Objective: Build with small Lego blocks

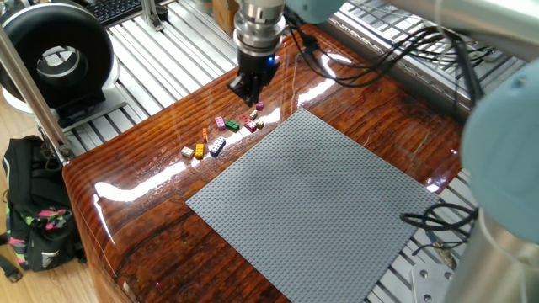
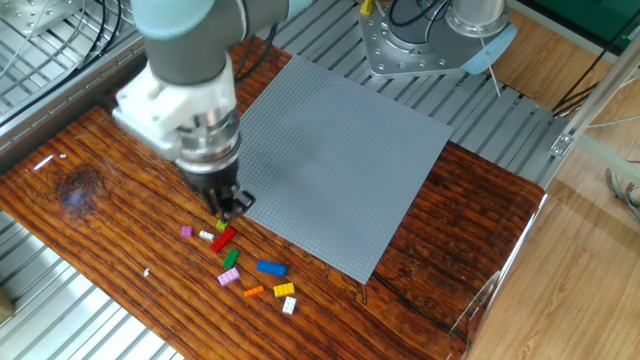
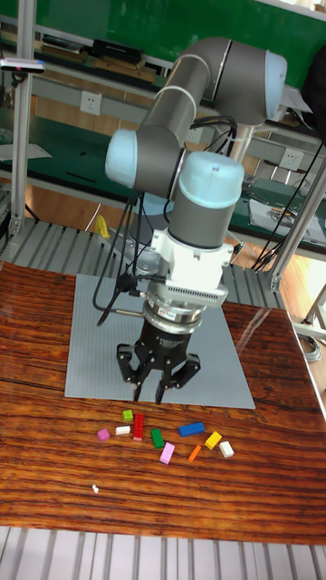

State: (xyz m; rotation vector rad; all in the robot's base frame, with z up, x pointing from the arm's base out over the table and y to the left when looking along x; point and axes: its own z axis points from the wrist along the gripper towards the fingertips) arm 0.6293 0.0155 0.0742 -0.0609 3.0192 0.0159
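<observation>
The pincer [image 3: 159, 383], fingers spread and empty, hangs over the baseplate's [image 3: 91, 344] near edge, just above the blocks [image 3: 163, 437] scattered on bare desk [image 3: 36, 489].

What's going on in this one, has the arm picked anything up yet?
Not yet, it seems. The gripper hangs above the small Lego blocks, which lie loose on the wooden table beside the grey baseplate. The fingers are spread open with nothing between them, roughly over the red block. No block sits on the baseplate, so building has not begun.
</observation>
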